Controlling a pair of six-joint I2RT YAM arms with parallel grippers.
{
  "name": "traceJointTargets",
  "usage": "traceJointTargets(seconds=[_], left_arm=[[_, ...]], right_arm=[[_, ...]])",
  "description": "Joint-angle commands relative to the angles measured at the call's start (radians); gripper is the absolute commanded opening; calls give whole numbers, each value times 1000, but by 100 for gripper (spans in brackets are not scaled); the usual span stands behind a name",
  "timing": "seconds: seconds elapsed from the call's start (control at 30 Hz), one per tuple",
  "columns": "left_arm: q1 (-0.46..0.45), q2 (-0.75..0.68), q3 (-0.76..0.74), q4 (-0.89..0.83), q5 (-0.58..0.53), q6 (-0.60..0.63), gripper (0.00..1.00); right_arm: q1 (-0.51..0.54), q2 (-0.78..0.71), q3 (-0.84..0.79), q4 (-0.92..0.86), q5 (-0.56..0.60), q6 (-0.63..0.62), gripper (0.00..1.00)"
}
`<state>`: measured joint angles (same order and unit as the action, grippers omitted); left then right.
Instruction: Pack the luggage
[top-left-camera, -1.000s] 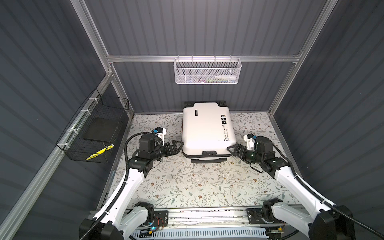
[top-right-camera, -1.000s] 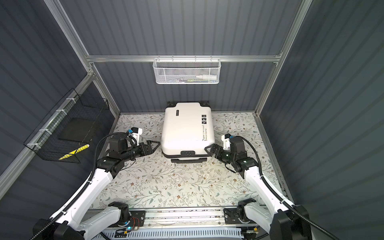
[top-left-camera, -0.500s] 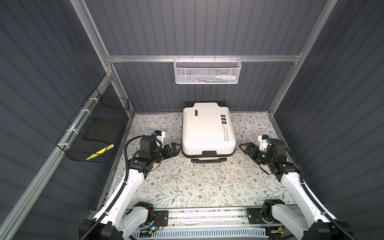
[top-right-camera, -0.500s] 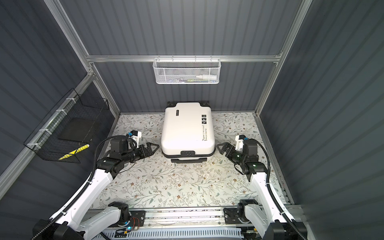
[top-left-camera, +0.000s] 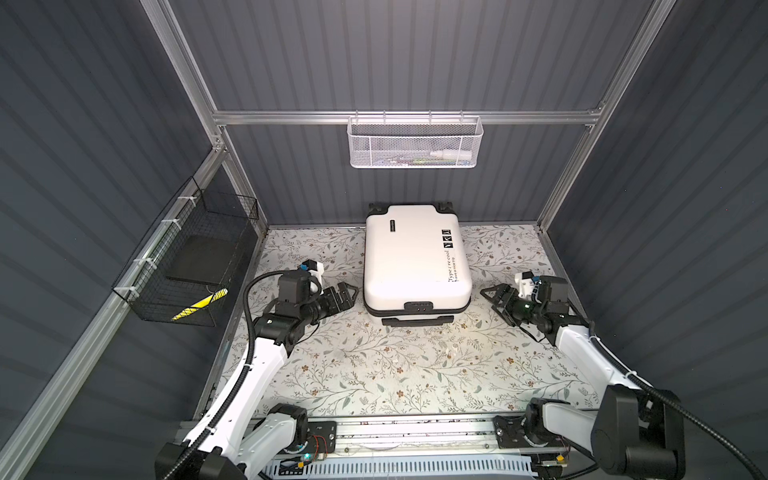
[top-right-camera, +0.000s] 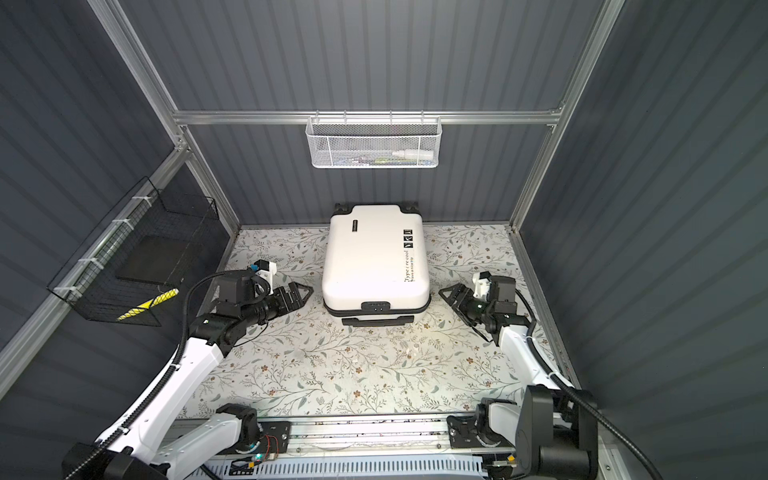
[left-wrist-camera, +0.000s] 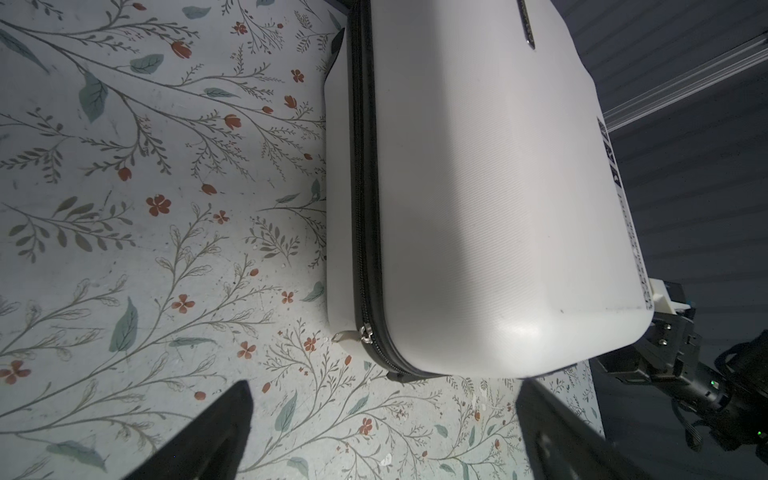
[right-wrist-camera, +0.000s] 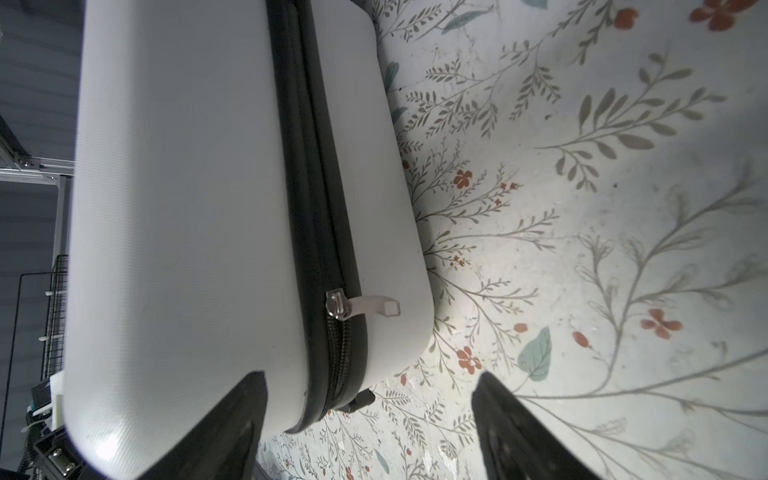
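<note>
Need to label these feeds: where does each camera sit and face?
Top view: high above the robot, looking down on the luggage; left arm, right arm show.
Top view: likewise, luggage central; both arms.
Left wrist: on left arm, facing the luggage's side; left gripper frames it.
Right wrist: on right arm, facing opposite side; right gripper.
Shared: all show the luggage.

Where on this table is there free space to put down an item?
Free: the wide floral table between the luggage and the front rail; smaller patches in both back corners. Crowded: beside the luggage's near end, where the left gripper and right gripper sit.
</note>
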<state>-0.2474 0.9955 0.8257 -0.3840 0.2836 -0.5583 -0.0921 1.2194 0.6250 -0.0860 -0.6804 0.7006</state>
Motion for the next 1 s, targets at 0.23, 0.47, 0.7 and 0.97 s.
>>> traceJointTargets(seconds=[0.23, 0.47, 0.7, 0.97], left_arm=[[2, 18, 57, -37, 8, 42, 100], [3, 55, 102, -25, -25, 58, 100], [22, 129, 188, -38, -56, 103, 100], [170, 192, 264, -27, 14, 125, 100]], right_arm=[[27, 126, 119, 72, -98, 19, 79], [107, 138, 139, 52, -81, -5, 79], [264, 97, 137, 38, -6, -11, 79], [377, -15, 115, -28, 65, -58, 80]])
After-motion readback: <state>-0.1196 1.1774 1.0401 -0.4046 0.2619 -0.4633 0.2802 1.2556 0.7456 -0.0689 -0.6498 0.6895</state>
